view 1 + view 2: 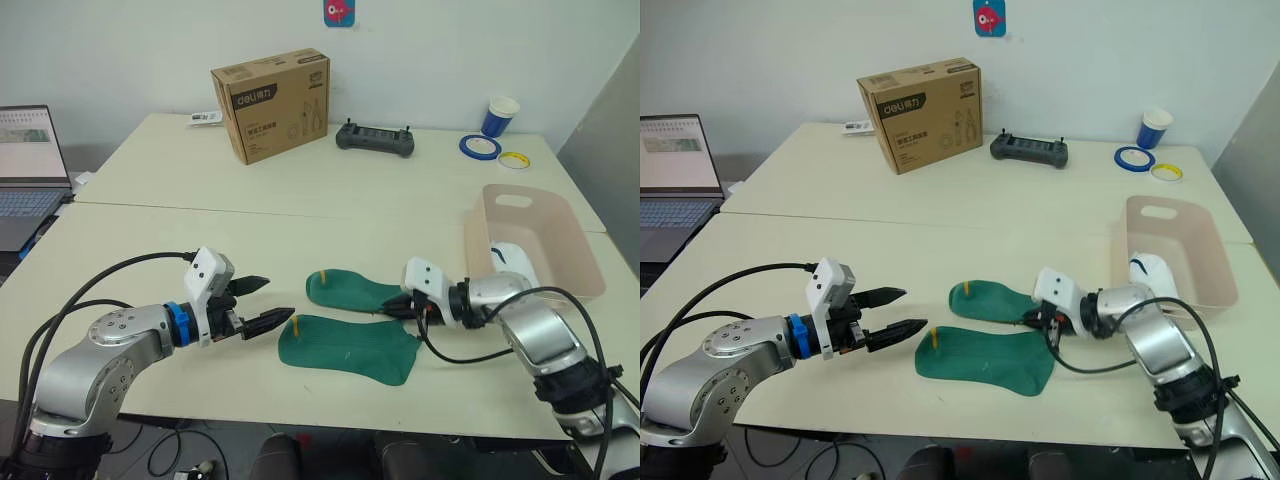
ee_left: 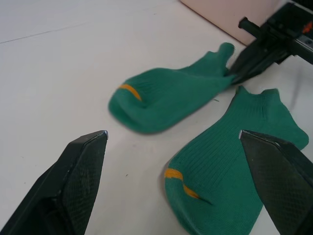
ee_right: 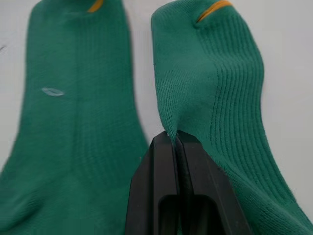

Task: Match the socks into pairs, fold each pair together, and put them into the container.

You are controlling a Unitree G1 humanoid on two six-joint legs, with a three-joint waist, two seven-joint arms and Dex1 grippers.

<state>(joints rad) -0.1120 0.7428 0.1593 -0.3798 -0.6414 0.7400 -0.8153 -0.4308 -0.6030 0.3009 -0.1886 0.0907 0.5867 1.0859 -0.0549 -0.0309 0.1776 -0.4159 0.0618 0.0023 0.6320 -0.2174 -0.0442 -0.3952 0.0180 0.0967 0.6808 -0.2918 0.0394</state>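
Left eye view: Two dark green socks lie side by side at the near edge of the table, the far green sock and the near green sock just apart. The container stands at the right, with a white bundle inside that looks like socks already folded away.

Right eye view: The left gripper hovers just left of the near sock's orange-tabbed end, its two black fingers spread and empty. The right gripper sits at the right-hand end of the far sock. Far across the table stand a cardboard box, a black controller, a blue cup and tape rolls; a laptop is at far left.

Left wrist view: The open fingers frame both green socks without touching either; across the table, the right gripper's black tips meet the far sock's end.

Right wrist view: The right gripper's fingers are pressed together, pinching a raised ridge of the far green sock's fabric, the near sock flat alongside.

Progress, as judged: At least one pair appears stowed; whether the light blue pair is in the tub cannot be told. The green pair is matched but not yet folded or put away.
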